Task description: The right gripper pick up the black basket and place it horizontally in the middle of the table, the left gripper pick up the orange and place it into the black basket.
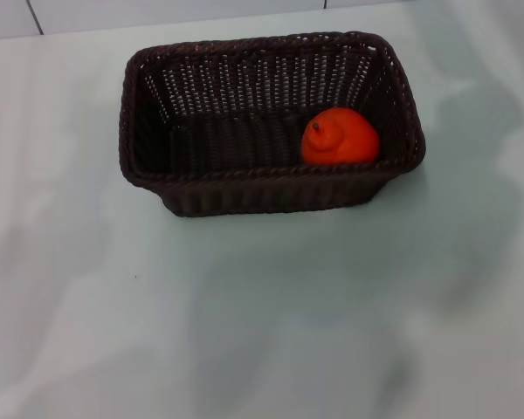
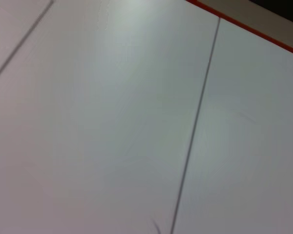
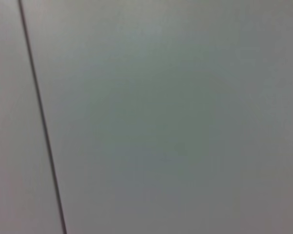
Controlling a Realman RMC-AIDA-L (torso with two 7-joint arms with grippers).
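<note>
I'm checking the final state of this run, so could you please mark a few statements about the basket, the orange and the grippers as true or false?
1. The orange lies inside the basket. True.
2. The basket is tipped on its side. False: it stands upright on the table, opening up.
3. The orange sits toward the basket's right end. True.
4. A gripper is holding the basket's rim. False: no gripper shows in any view.
</note>
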